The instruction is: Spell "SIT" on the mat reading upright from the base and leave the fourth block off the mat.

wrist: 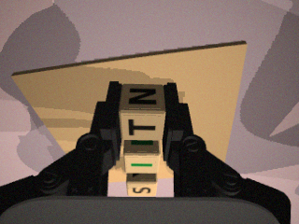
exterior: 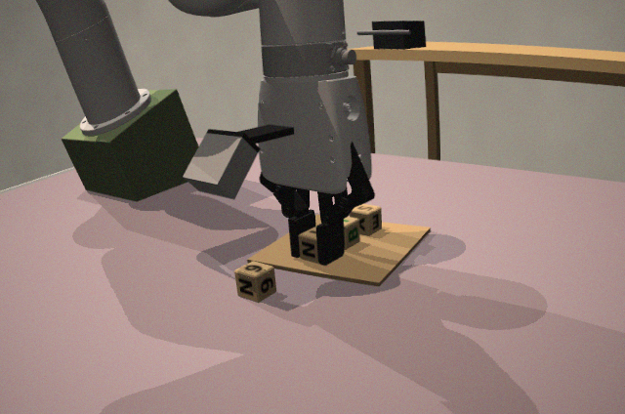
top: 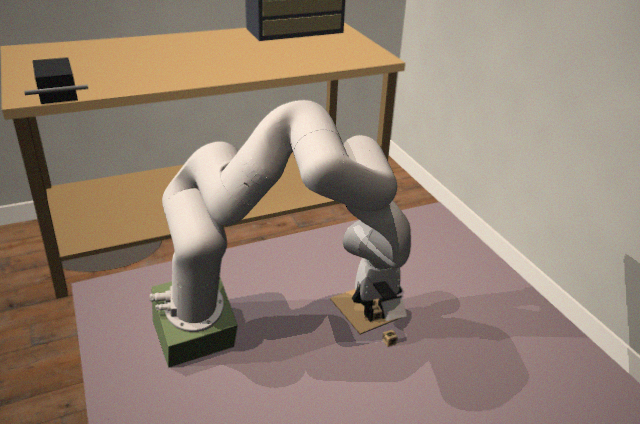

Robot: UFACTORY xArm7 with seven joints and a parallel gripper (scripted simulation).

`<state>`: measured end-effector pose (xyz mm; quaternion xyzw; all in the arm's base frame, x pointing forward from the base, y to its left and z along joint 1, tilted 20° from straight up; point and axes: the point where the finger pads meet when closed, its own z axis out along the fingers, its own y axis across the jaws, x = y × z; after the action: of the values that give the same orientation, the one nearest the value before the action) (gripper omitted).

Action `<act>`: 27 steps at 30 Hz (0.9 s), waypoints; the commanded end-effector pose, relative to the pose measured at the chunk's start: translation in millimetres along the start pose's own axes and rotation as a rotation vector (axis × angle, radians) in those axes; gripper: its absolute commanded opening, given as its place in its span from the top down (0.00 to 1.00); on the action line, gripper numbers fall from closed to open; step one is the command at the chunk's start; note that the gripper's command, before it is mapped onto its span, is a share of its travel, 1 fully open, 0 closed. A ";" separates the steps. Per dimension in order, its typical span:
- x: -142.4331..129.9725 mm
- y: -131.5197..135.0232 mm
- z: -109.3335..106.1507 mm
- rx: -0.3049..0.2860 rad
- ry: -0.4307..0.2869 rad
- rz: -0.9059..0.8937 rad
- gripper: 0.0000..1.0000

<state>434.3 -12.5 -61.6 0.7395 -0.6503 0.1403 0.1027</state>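
The gripper [top: 375,313] [exterior: 312,249] [wrist: 143,95] is shut on the T block [exterior: 307,246] [wrist: 145,125], low at the mat's surface; a gap under the block cannot be made out. T is on top, N on a side. The mat [top: 347,308] [exterior: 398,248] [wrist: 206,75] lies flat. The I block [exterior: 352,234] [wrist: 141,163], green I up, stands behind the T block. The S block [exterior: 374,221] [wrist: 141,189] is beyond it, near the mat's back edge, partly hidden in the wrist view. The three line up nearly straight. The fourth block [top: 389,337] [exterior: 255,281] lies off the mat.
The green pedestal [top: 201,341] [exterior: 133,162] carries the arm's base. A wooden workbench [top: 180,62] [exterior: 504,54] stands at the back with a drawer cabinet [top: 302,4] and a black box [top: 54,70] [exterior: 411,34] on it. A wall is on the right in the top view.
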 end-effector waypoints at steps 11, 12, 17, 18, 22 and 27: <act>-0.4 -1.6 -1.2 0.004 -0.001 0.000 0.62; -0.4 -1.6 -1.2 0.004 -0.001 0.000 0.58; -0.4 -1.6 -1.2 0.004 -0.001 0.000 0.58; -0.4 -1.6 -1.2 0.004 -0.001 0.000 0.58; -0.4 -1.6 -1.4 0.004 -0.001 0.000 0.58; -0.4 -1.6 -4.2 0.004 -0.001 0.000 0.58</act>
<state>434.2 -12.4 -61.3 0.7395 -0.6503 0.1402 0.1028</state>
